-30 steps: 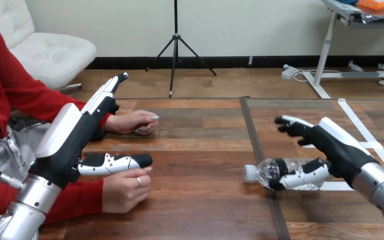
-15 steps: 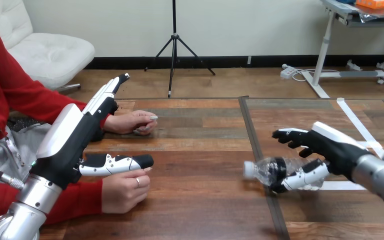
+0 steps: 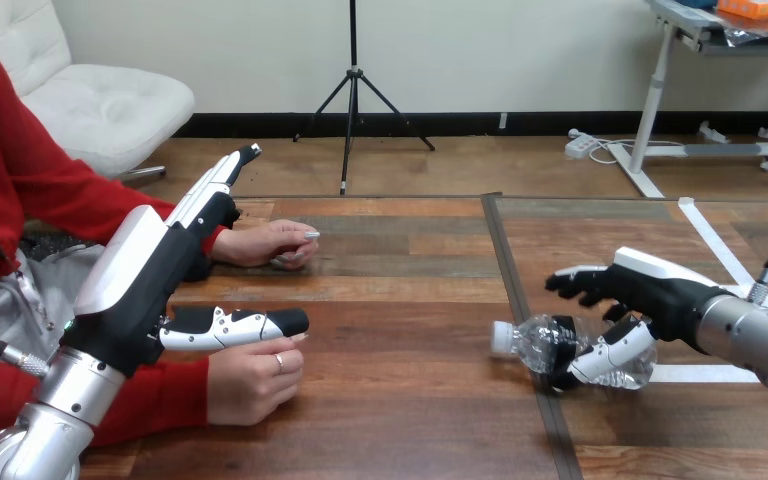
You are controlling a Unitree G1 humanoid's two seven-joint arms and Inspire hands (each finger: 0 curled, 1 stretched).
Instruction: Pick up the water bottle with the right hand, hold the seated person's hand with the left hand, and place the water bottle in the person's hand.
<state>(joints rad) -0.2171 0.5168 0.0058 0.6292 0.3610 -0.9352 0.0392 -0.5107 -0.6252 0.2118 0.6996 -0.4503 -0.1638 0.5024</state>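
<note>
Right hand [image 3: 650, 295] has dropped lower over the water bottle [image 3: 532, 342], fingers half bent above it, thumb against its near side, not yet clamped. Bottle lies sideways on the table [image 3: 400, 300]. It's thin clear plastic, likely light, slick and crushable, so grip mid-body, gently. Left hand [image 3: 150, 270] is open, straight-fingered, over the person's hand [image 3: 250, 380].

Desk [image 3: 400, 300]: brown wood-grain planks, dark seam, white tape strips [image 3: 710, 245]. Water bottle [image 3: 530, 345]: clear, white cap [image 3: 501, 338]. Left hand [image 3: 140, 290], right hand [image 3: 660, 290]: black w/ white shells; forearms [image 3: 60, 395] silver. Sleeve [image 3: 150, 400]: red.
</note>
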